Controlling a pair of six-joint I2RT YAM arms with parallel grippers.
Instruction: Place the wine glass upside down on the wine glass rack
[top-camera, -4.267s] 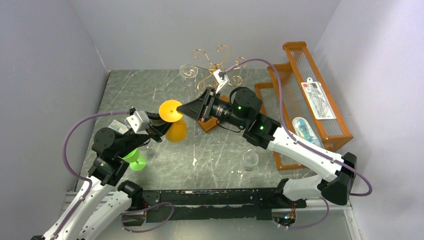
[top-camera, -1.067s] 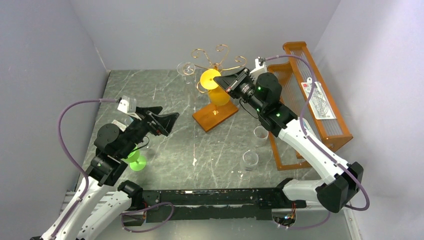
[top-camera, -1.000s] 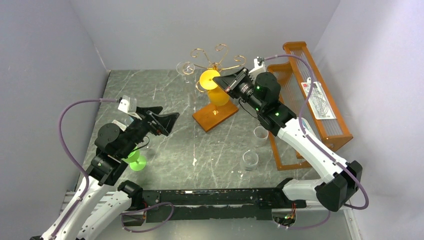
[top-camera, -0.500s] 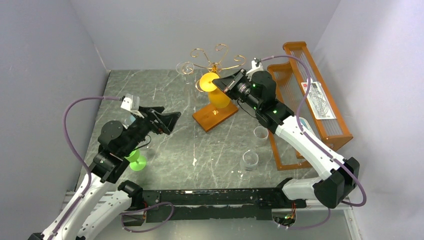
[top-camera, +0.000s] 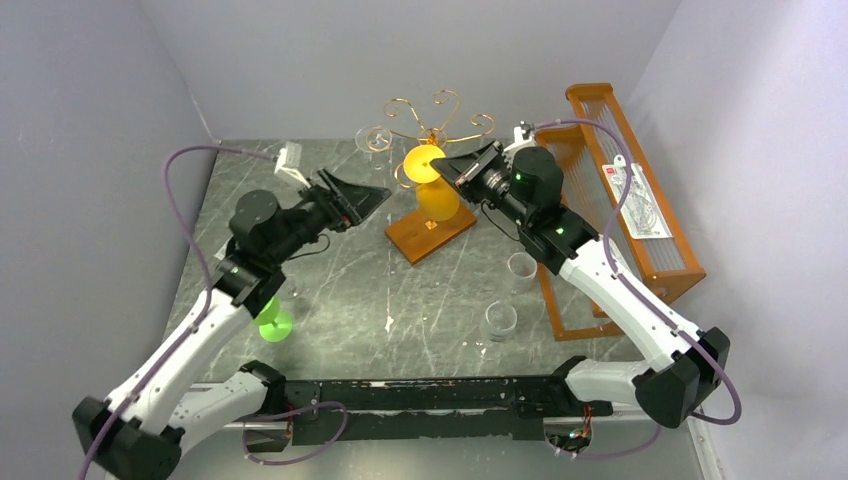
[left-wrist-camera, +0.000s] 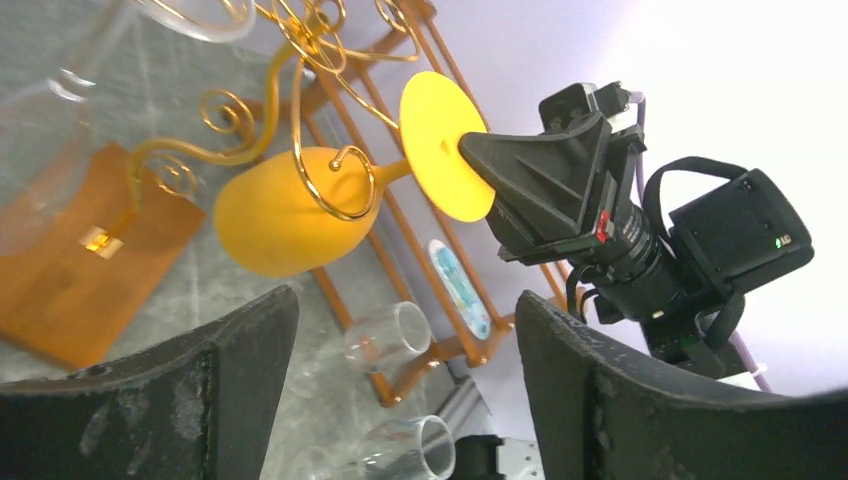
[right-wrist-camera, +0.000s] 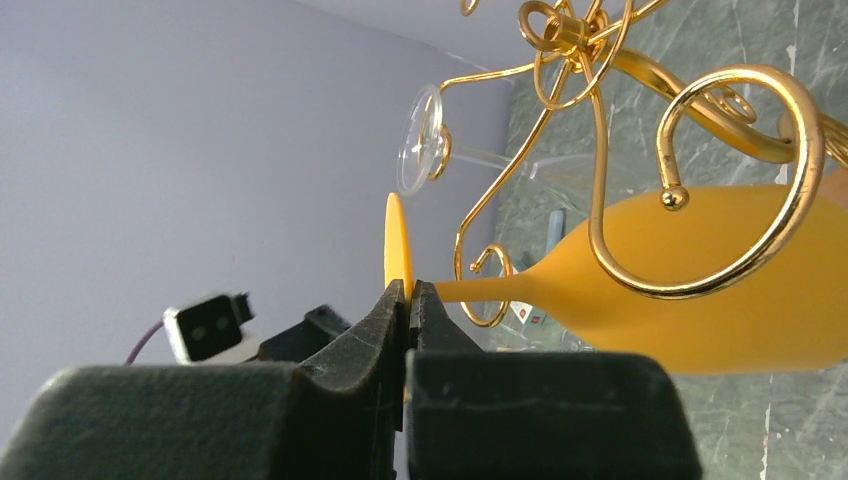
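Observation:
The orange wine glass (top-camera: 437, 200) hangs tilted at the rack, bowl low and flat foot (left-wrist-camera: 440, 140) high. My right gripper (top-camera: 447, 165) is shut on the rim of that foot, seen edge-on between its pads (right-wrist-camera: 409, 288). The wine glass rack's gold scrolls (right-wrist-camera: 745, 72) cross in front of the bowl (right-wrist-camera: 720, 290); whether wire and glass touch I cannot tell. The rack's brown wooden base (top-camera: 415, 238) lies below. My left gripper (top-camera: 375, 200) is open and empty, raised left of the rack. In the left wrist view its fingers (left-wrist-camera: 405, 300) frame the glass (left-wrist-camera: 280, 215) and the rack (left-wrist-camera: 297, 110).
A clear glass (top-camera: 375, 138) hangs on the rack's back-left arm. A green glass (top-camera: 270, 320) stands under my left arm. Two clear tumblers (top-camera: 500, 318) (top-camera: 520, 265) stand near the orange slatted shelf (top-camera: 620, 200) at the right. Walls close in left, back and right.
My left arm has let go of the glass, then swung forward and right toward the rack, its jaws now open. My right gripper carried the glass to the rack and has barely shifted lately.

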